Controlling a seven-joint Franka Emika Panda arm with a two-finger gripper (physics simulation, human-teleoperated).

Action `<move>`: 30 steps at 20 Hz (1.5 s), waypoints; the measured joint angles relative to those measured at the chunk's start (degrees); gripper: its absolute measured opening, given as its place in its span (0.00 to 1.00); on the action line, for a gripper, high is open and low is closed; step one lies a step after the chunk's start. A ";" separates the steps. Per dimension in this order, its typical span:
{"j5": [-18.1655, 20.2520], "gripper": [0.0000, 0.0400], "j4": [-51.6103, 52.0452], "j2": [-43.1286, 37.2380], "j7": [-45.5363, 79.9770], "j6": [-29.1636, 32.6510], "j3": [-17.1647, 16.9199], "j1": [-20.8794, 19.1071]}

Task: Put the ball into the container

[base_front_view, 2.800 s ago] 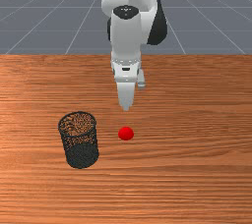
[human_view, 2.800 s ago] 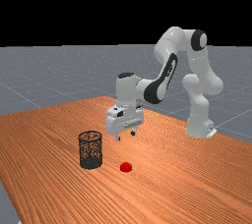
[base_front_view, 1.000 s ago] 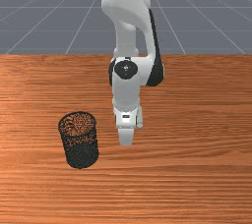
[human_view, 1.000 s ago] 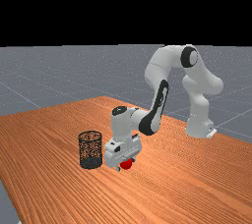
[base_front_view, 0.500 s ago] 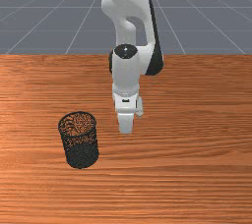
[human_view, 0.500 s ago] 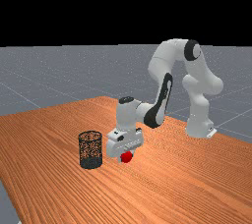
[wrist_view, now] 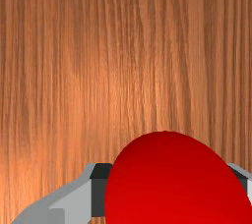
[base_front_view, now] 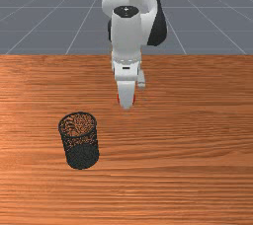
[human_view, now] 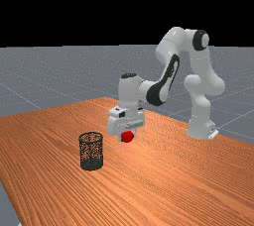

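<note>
Grey floor [human_view: 44, 71] stretches behind the orange-brown table [human_view: 173, 185], over which the gripper [human_view: 127, 136], fingers parted by the red ball [wrist_view: 172, 183] they clamp, has risen higher, outside the black mesh container [base_front_view: 82, 157].

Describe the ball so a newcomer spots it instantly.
In the far view, find the white arm reaching over the wood table. At its end the gripper is shut on the ball, above the table. It's solid, round and bright red; the container nearby is black mesh.
</note>
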 joint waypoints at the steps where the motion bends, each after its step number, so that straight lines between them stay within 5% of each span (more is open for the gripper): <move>1: -0.01 0.70 1.88 0.06 0.00 -3.74 0.01 0.01; 5: -0.09 0.70 3.76 -1.22 -2.40 -8.20 0.22 -0.40; 7: -3.90 0.70 3.83 -1.15 1.01 -8.25 -1.76 0.45; 8: -0.44 0.70 4.09 -0.98 -9.83 -8.24 -0.01 -2.64; 16: 0.81 0.70 7.37 1.32 -17.51 -9.43 -2.95 -9.54; 30: 0.94 0.70 30.47 15.46 -14.51 -19.91 -2.88 -8.98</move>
